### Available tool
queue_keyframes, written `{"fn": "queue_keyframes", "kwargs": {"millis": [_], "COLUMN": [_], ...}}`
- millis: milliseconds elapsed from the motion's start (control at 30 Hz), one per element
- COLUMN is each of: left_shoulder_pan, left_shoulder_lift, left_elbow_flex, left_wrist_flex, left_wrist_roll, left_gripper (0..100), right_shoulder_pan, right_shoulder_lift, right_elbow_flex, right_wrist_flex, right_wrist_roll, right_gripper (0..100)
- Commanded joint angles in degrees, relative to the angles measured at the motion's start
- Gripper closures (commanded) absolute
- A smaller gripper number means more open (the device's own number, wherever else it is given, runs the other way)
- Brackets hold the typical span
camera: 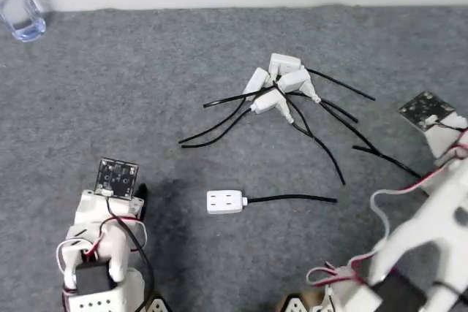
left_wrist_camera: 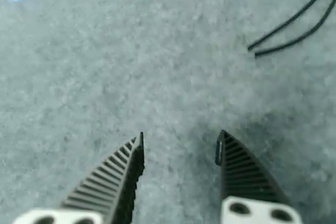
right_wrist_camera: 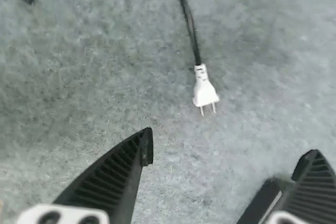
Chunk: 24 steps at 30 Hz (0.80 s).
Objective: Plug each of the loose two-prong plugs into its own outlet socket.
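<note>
A white outlet socket [camera: 224,201] lies alone on the grey carpet, its black cord running right. Farther back, several white plug and socket bodies [camera: 278,82] lie tangled with black cords. In the right wrist view, a loose white two-prong plug [right_wrist_camera: 204,93] lies flat on its black cord [right_wrist_camera: 186,19], prongs pointing toward my right gripper [right_wrist_camera: 231,141]. That gripper is wide open above the carpet, a short way from the plug. My left gripper [left_wrist_camera: 181,136] is open over bare carpet with nothing between its fingers, and two black cord ends [left_wrist_camera: 289,30] lie ahead of it.
A clear plastic bottle [camera: 20,12] stands at the far left corner. The left arm [camera: 110,239] sits at the near left. The right arm [camera: 431,217] is at the near right, over a cord [camera: 387,158]. Open carpet lies between socket and cluster.
</note>
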Motion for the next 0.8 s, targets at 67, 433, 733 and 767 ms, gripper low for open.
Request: {"fn": "queue_keyframes", "kwargs": {"millis": [67, 433, 733, 767], "left_shoulder_pan": [-0.3, -0.1, -0.1, -0.1], "left_shoulder_lift": [-0.8, -0.8, -0.6, -0.6], "left_elbow_flex": [1.5, 1.5, 1.5, 1.5], "left_wrist_flex": [-3.5, -3.9, -4.7, -4.7], "left_wrist_roll": [0.8, 0.7, 0.7, 0.7], "left_gripper": [79, 79, 79, 79], "right_shoulder_pan": [0.4, 1.5, 4.4, 4.7], "right_shoulder_lift": [13.7, 42.9, 53.3, 53.6], "right_elbow_flex": [-8.8, -34.7, -41.8, -41.8], "right_wrist_flex": [-0.1, 1.0, 4.9, 4.7], "right_wrist_roll": [5.1, 7.3, 11.4, 11.6], "right_gripper": [59.3, 79.6, 79.9, 79.0]}}
